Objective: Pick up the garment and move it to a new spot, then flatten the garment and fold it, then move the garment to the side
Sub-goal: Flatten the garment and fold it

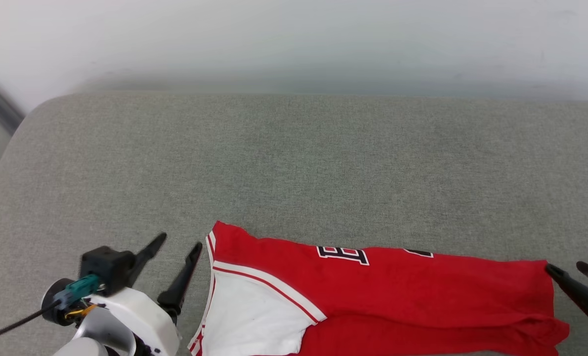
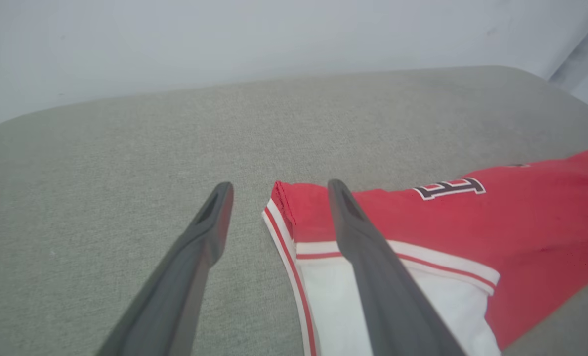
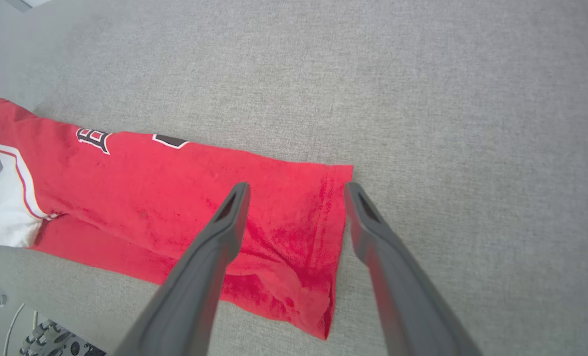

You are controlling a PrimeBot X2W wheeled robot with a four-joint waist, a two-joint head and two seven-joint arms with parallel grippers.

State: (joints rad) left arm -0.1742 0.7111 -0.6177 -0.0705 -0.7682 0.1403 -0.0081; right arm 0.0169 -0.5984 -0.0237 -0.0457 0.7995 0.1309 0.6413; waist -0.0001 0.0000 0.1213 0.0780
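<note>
Nearest the robot, the red jersey-style T-shirt with white sleeves, striped trim and black block lettering (image 1: 422, 291) lies folded into a long strip close to the near edge of the grey woven-fabric padded bench (image 1: 294, 158). That is the first risk, in my judgement. A careless sideways drag could slide the near layer over that edge. The hem end on the right is rumpled and layered, so a pinch that catches only the top ply would likely peel the fold open. The white sleeve at the near left could also trail and untuck when the strip is shifted.

Both grippers stand spread and hold nothing. The left gripper (image 1: 180, 241) is just beside the strip's left end. In its wrist view the striped corner sits between the fingers and one finger crosses over the sleeve. Whether it touches the cloth I cannot tell. The right gripper (image 1: 565, 266) is at the right end, its inner fingertip at the hem's far corner and the hem edge between its fingers.

Beyond the shirt the bench runs bare to its far edge, below a pale wall (image 1: 294, 39).
</note>
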